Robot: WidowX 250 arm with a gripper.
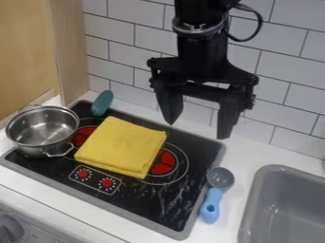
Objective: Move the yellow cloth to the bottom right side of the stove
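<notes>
My gripper (197, 129) hangs above the back right part of the stove, its two fingers spread wide with nothing between them. Folded flat, the yellow cloth (121, 146) lies on the middle of the black stove (176, 201), below and to the left of the gripper and apart from it. The cloth partly covers the red burner rings on both sides.
A metal pot (43, 130) stands on the stove's left side, with a green object (102, 103) at the back edge. Along the right edge lies a blue-handled scoop (212, 205) with a grey bowl. The grey sink (285, 209) is at the right, and a tiled wall rises behind.
</notes>
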